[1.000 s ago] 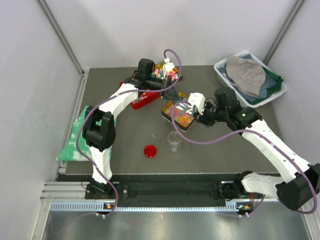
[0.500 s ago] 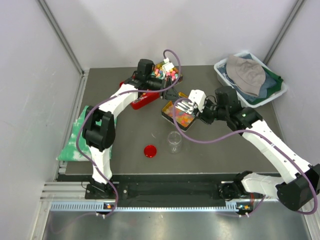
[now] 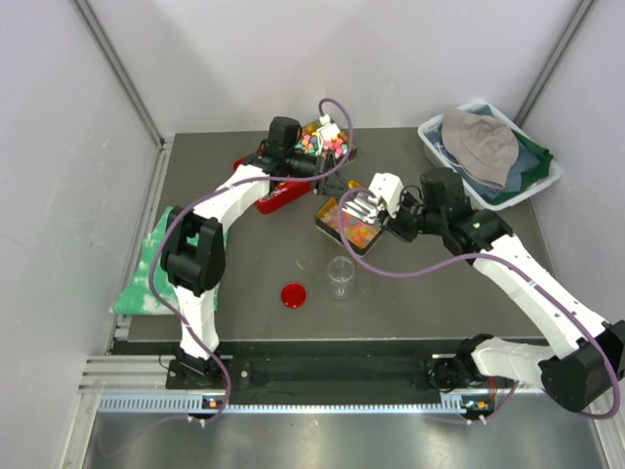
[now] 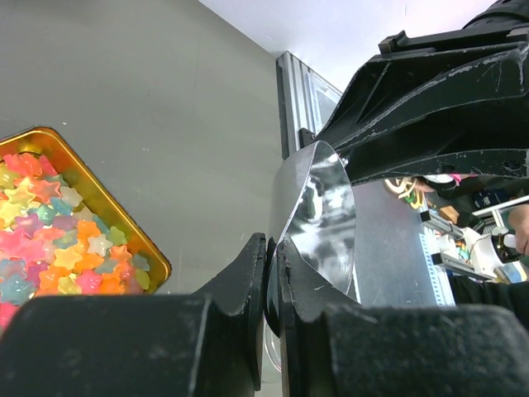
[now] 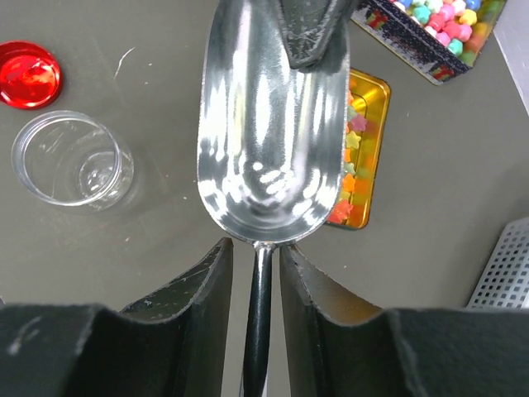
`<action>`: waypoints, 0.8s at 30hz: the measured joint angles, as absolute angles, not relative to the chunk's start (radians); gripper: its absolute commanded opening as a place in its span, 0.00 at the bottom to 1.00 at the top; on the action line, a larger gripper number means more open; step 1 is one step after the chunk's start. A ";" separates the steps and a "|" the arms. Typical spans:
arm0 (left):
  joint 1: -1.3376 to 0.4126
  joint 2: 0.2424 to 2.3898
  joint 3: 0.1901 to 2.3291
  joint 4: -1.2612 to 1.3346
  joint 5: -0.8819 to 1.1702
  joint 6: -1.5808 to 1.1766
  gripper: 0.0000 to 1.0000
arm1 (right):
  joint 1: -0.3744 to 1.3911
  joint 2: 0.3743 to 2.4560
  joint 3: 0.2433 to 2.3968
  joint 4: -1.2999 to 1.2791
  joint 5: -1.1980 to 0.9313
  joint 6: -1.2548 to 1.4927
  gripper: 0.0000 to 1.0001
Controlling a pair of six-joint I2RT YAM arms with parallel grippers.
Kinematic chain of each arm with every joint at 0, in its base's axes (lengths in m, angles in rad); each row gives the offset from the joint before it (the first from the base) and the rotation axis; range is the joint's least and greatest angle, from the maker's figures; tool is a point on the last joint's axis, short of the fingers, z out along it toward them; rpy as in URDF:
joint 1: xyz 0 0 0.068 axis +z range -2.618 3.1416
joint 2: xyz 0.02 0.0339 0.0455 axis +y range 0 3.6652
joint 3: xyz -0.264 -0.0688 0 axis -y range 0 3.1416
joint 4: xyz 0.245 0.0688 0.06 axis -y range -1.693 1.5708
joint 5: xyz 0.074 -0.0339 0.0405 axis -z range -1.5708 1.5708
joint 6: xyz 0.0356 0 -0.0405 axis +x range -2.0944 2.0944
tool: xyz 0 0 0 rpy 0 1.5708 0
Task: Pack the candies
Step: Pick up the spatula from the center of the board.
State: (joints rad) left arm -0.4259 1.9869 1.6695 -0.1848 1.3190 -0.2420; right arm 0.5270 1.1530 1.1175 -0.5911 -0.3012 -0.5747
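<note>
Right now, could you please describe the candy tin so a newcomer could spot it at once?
On the dark table, look just beyond the clear cup. The gold tin lies there under the scoop; its tiny glossy star candies distinguish it from the farther box of bigger pastel balls.

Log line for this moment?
right gripper: part open around scoop | scoop: empty, over candies | left gripper: shut, by tin | jar: empty, red lid off
</note>
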 measured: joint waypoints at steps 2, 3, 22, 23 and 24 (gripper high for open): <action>-0.426 1.987 1.669 -0.184 1.316 -0.242 0.00 | 0.527 1.153 1.118 -0.581 -0.288 -0.562 0.28; -0.426 1.987 1.668 -0.183 1.314 -0.242 0.00 | 0.527 1.153 1.118 -0.574 -0.280 -0.552 0.28; -0.420 1.987 1.666 -0.173 1.289 -0.242 0.00 | 0.527 1.154 1.105 -0.525 -0.247 -0.493 0.00; -0.419 1.987 1.666 -0.173 1.290 -0.242 0.00 | 0.527 1.154 1.105 -0.525 -0.249 -0.489 0.00; -0.419 1.987 1.666 -0.173 1.289 -0.242 0.00 | 0.527 1.155 1.105 -0.525 -0.251 -0.492 0.00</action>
State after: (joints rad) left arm -0.4194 1.9873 1.6657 -0.1726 1.2888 -0.2420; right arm 0.5270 1.1545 1.1046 -0.5247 -0.2512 -0.4919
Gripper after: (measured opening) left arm 0.120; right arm 0.099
